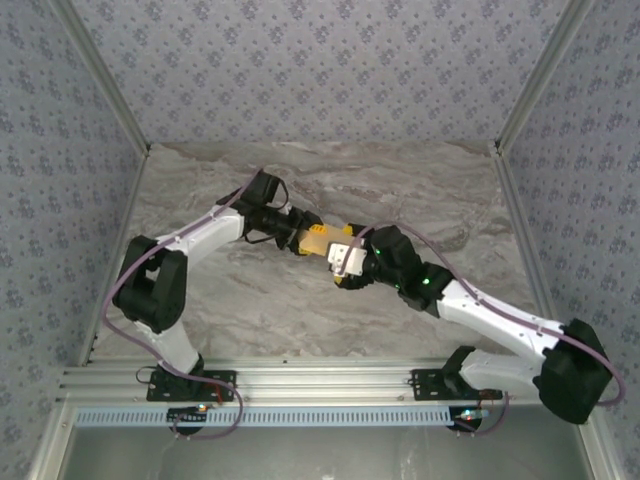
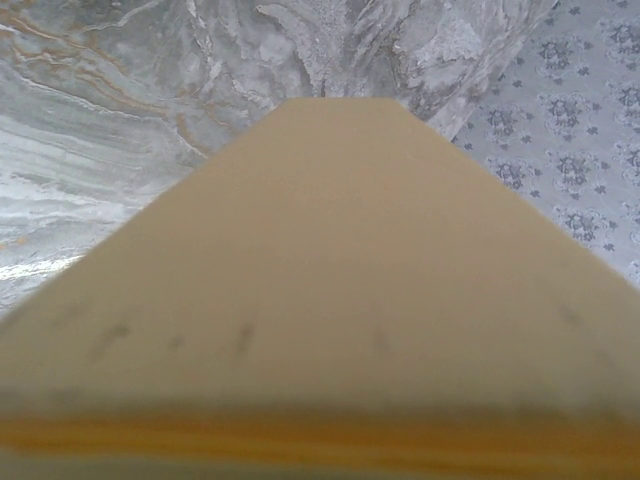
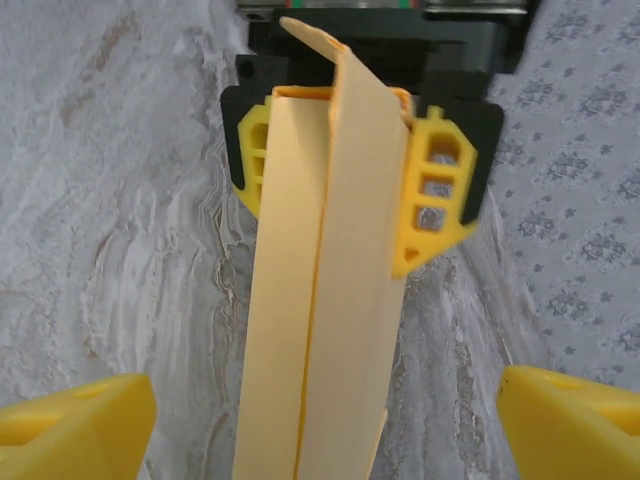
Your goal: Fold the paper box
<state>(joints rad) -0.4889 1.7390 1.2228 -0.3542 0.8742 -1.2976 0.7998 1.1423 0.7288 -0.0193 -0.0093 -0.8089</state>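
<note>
Left pincer (image 3: 345,170) at 12 o'clock pinching the paper box (image 3: 320,300) (yellow card), right pincer (image 3: 320,425) wide open around it

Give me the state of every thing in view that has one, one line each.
paper box: partly folded into a long narrow shape, one panel lapped over the other, end flap sticking up, clamped at one end.
left gripper: shut on the paper box's end.
right gripper: open, fingers wide on either side of the paper box, not touching it.
</note>
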